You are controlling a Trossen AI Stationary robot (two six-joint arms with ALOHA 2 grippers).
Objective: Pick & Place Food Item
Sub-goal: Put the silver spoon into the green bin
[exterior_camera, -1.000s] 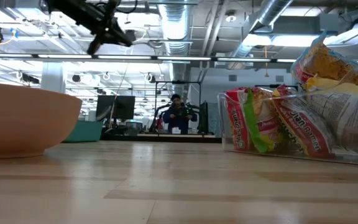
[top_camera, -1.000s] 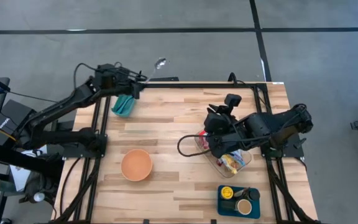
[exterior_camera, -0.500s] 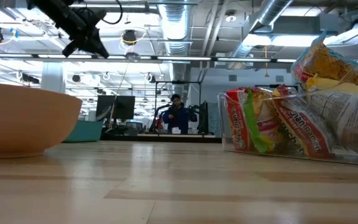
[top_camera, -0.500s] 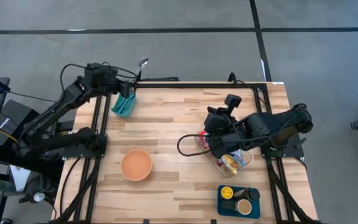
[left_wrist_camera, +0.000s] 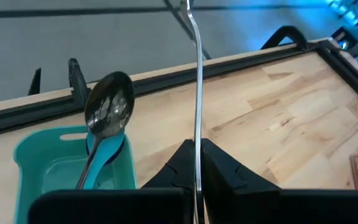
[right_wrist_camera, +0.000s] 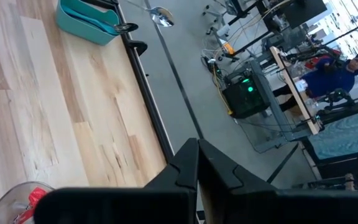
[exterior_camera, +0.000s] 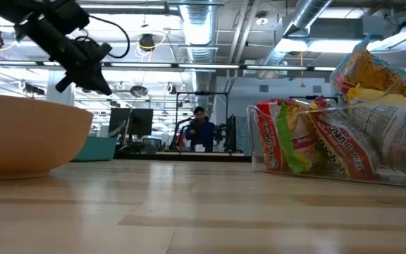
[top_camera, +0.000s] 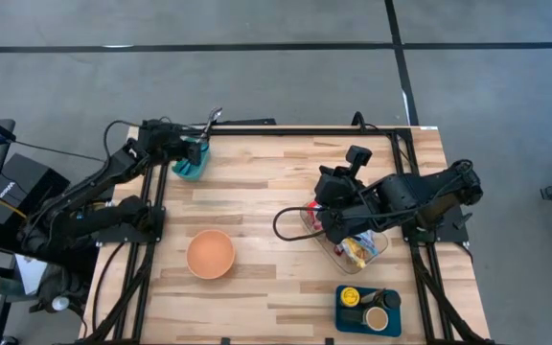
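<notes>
Nearest the camera-side edge of the table (top_camera: 286,182) sits a blue tray (top_camera: 368,310) of small items, and just beyond it the clear bin (top_camera: 353,241) of food packets (exterior_camera: 309,144), the task's goods, lying toward the right half of the wood. High up beyond that bin hangs the right gripper (top_camera: 326,218), its fingers pressed together on nothing that shows; the packets lie well below, toward the camera side and slightly outward of it, so this is plainly the nearer arm, folded back on itself with the wrist bent toward the far edge. Left of the bin, well apart, stands the orange bowl (top_camera: 210,254), which I judge the likely place for a packet. The coming move, though, is the left gripper's, lowering its spoon into the teal holder. Farther off, at the far left corner, the left gripper (top_camera: 197,144) pinches a spoon (left_wrist_camera: 196,93) by its handle, the handle running straight out from the fingers with the bowl end out of the wrist view. It hangs over the teal holder (top_camera: 191,163), where a second spoon (left_wrist_camera: 107,118) leans, its bowl end uppermost.
</notes>
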